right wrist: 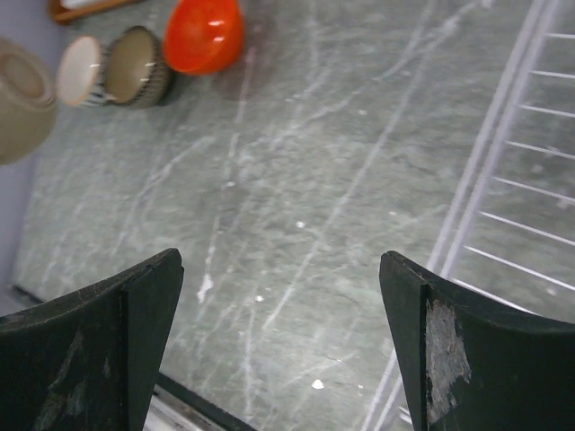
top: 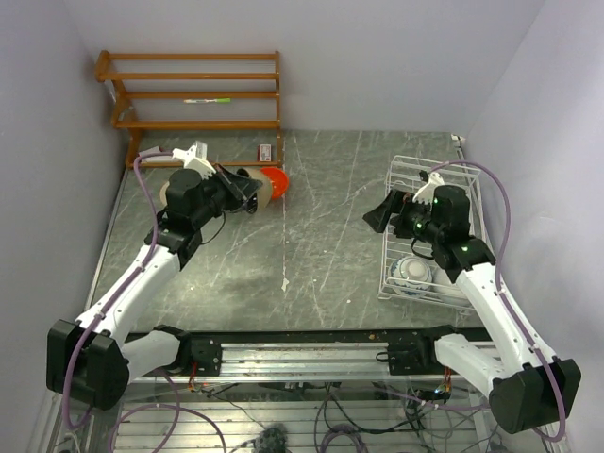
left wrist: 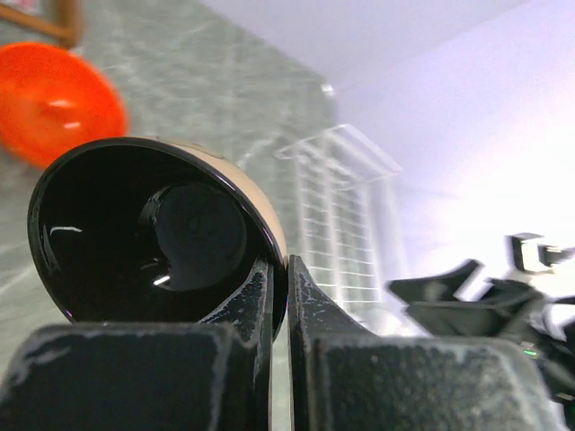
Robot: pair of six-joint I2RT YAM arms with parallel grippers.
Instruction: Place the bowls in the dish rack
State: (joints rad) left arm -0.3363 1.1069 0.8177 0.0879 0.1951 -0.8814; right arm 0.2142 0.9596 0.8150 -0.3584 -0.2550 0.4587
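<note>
Left gripper (left wrist: 279, 278) tight on tan bowl (left wrist: 117, 224)

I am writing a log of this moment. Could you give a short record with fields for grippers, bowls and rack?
left gripper: shut on the rim of the tan-brown bowl, dark inside
right gripper: open, empty, over the table beside the dish rack
in rack: blue-and-white bowl
on table: orange bowl, near the left gripper

The dish rack (top: 401, 170) is set at the frame's right, one bowl (top: 412, 272) lying in its lower end; another bowl (top: 275, 182) is placed upper centre, below the shelf unit (top: 193, 94).
</note>
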